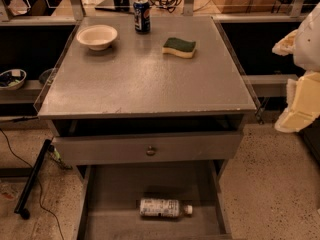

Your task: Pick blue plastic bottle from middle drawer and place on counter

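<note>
bottle point(165, 207) (in drawer point(150, 181)), tool point(299, 103) far upper rt

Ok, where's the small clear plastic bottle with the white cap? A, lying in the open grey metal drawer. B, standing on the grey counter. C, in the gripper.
A: the bottle lies on its side in the drawer; the gripper is at the picture's right edge, beside the counter.
</note>
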{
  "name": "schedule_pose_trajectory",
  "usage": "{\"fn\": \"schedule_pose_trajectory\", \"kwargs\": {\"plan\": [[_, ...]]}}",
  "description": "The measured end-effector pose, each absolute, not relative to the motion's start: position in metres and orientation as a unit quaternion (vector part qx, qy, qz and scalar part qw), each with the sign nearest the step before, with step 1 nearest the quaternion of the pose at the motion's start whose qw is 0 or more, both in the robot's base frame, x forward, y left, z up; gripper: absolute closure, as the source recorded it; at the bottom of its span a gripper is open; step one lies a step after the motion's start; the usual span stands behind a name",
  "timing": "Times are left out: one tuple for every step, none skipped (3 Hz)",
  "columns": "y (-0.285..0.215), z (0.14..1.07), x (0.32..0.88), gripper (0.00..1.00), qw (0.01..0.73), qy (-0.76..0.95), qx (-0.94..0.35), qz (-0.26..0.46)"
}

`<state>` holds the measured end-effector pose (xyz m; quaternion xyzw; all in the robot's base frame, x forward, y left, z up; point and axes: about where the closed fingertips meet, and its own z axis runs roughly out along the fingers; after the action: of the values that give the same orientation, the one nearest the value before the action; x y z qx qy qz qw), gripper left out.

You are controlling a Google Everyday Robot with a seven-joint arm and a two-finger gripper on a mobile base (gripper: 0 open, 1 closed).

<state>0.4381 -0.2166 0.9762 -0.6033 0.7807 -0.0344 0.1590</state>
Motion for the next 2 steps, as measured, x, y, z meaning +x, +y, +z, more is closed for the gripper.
{"fn": "schedule_pose_trajectory", "kwargs": {"plan": [[-0.2167,0.9762,0.4381,0.0,0.159,0.781,-0.603,-0.034],[-0.2192,0.9737,0.4297,0.0,0.171,0.78,-0.601,-0.039]]}}
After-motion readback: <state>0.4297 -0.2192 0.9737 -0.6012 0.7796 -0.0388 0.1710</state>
